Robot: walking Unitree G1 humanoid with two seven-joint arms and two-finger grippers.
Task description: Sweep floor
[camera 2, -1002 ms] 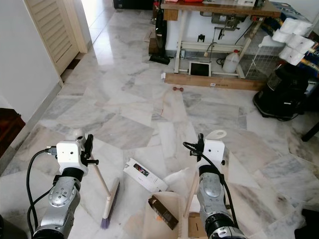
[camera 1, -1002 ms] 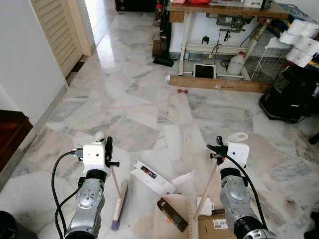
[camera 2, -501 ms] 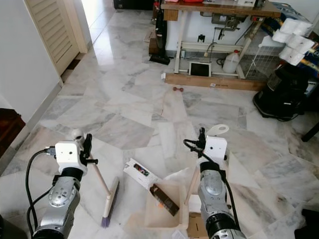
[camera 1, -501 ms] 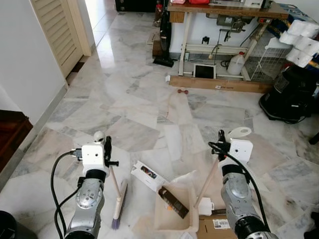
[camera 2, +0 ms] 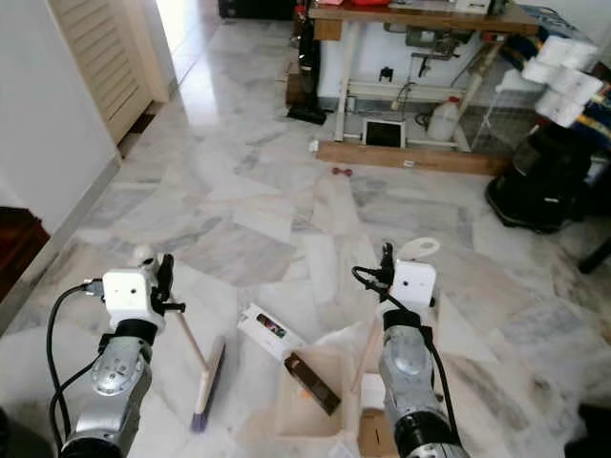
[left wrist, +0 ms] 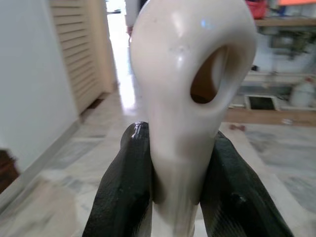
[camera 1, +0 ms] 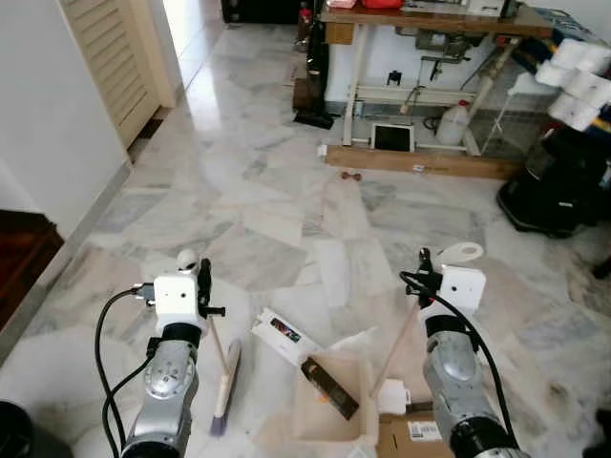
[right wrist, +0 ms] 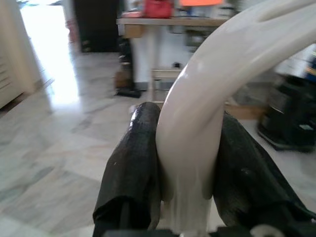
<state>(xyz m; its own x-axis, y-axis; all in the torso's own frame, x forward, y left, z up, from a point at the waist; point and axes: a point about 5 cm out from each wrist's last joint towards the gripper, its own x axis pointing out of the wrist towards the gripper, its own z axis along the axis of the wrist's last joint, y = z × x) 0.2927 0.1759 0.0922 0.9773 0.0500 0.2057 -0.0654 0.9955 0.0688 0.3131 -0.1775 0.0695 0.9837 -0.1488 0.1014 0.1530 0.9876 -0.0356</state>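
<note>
So there's a long-handled broom on the marble floor at about 7 o'clock: pale wooden handle slanting up toward 11, cream loop end at the top, flat head down low with purplish bristles touching the tiles. At roughly 5 o'clock sits a cream dustpan, tray flat on the floor, with its own pale stick handle leaning up toward 1 o'clock and ending in a cream hanging loop. A dark brown box lies tilted inside the tray.
</note>
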